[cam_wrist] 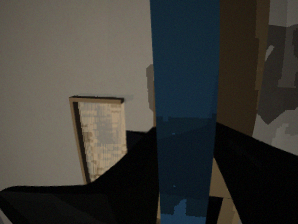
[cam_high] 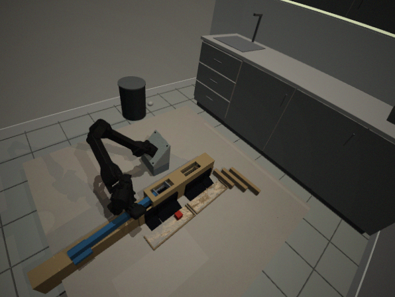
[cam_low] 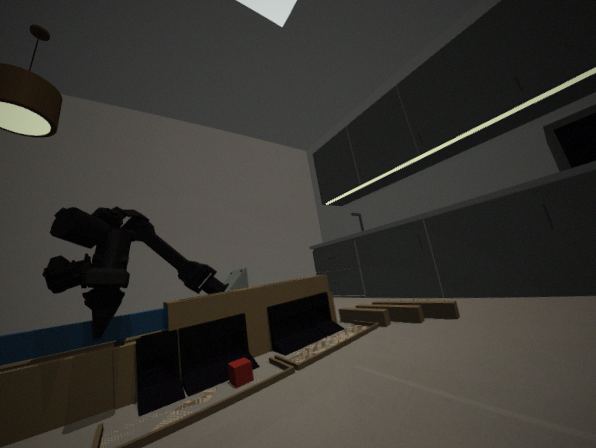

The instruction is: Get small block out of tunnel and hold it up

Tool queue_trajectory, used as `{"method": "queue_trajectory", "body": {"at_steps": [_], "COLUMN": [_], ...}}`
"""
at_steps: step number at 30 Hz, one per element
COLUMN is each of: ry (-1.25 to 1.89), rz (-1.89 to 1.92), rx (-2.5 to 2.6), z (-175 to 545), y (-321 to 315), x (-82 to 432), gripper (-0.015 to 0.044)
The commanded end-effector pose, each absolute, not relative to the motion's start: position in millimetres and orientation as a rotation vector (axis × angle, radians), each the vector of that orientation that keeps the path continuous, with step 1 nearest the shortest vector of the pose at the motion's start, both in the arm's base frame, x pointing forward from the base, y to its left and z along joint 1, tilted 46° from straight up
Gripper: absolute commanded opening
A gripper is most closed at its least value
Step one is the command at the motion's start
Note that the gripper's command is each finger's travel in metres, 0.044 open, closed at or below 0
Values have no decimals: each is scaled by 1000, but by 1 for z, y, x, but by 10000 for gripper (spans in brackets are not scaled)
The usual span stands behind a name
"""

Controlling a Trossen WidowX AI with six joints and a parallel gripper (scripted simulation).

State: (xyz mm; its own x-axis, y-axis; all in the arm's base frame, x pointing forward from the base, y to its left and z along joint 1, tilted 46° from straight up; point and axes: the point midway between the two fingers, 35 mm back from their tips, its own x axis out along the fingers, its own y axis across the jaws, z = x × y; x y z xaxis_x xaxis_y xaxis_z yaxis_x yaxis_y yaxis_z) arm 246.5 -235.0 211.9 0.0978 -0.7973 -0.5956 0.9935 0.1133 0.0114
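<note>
The tan tunnel [cam_high: 177, 179] [cam_low: 257, 320] has two top windows; part of the grey cage [cam_high: 162, 188] shows in the nearer one. The long blue handle [cam_high: 99, 234] [cam_low: 45, 336] [cam_wrist: 185, 60] sticks out of its left end along a tan channel. My gripper [cam_high: 136, 212] [cam_low: 99, 333] [cam_wrist: 184, 131] is shut on this handle just outside the tunnel's end, pointing down. The small red block [cam_high: 178, 215] [cam_low: 241, 373] lies outside the tunnel, in the shallow tray [cam_high: 162, 234] before the nearer dark side openings. The wrist view does not show the block.
A second shallow tray [cam_high: 206, 198] lies before the farther openings. Three tan rods [cam_high: 246, 181] [cam_low: 400, 313] lie beyond the tunnel's right end. A grey slanted box [cam_high: 162, 150] [cam_low: 239, 280] stands behind the tunnel, close to the arm. A dark bin [cam_high: 133, 101] stands farther back.
</note>
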Motion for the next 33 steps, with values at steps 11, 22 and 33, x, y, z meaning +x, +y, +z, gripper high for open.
{"method": "queue_trajectory", "body": {"at_steps": [11,22,33], "ry": [465,407,407], "rz": [-1440,-1477,-1477], "rx": [477,474,475], "z": [223,217,209], "y": [-221,-189,-198], "x": [250,247,246], "gripper": [341,440,440]}}
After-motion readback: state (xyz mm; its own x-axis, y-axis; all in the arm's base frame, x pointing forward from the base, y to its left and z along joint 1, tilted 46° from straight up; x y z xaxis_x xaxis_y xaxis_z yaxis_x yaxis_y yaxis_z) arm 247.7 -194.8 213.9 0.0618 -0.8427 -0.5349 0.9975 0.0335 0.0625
